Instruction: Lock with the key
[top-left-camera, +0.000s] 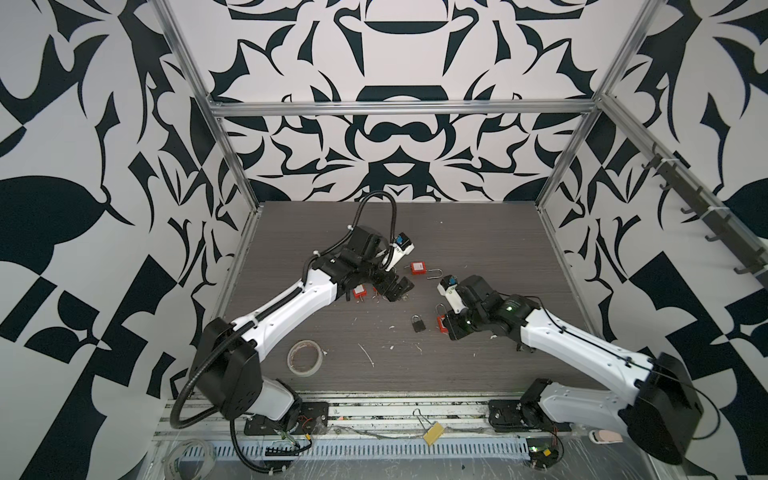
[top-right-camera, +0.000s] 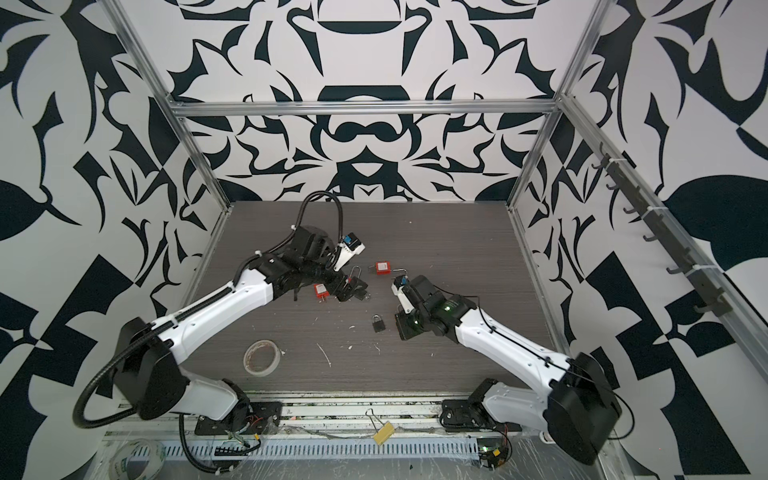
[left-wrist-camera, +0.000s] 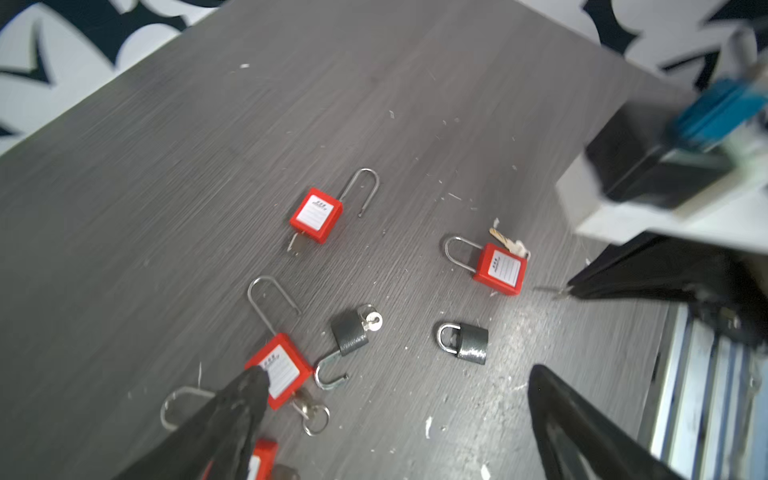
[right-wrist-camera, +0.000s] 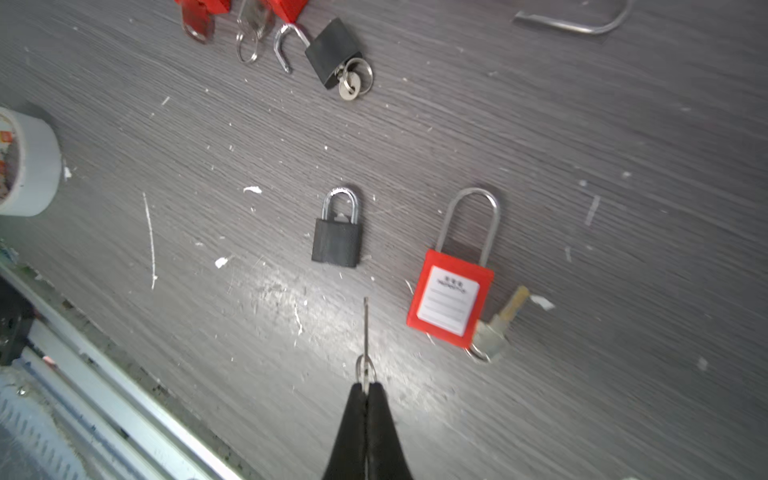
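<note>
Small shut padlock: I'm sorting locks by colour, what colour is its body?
Dark grey; the small shut padlock shows best in the right wrist view.

Each arm is made of fat white shells joined by chunky black joints. The left arm (top-left-camera: 291, 297) has a thick black ribbed hose (top-left-camera: 183, 399) looping by its big black shoulder (small white ties (top-left-camera: 316, 252) pinch a thinner hose to it). The right arm (top-left-camera: 582, 357) has a thin black wire (top-left-camera: 602, 348) along its top and a tiny green light (top-left-camera: 510, 308) on its dark wrist. Little dark screw dots speckle the white shells, each wrist carries a small white camera box (top-left-camera: 405, 248) with a blue bit, and the left tool (left-wrist-camera: 397, 372) and right tool (right-wrist-camera: 366, 388) have black fingers with pointy tips.
</note>
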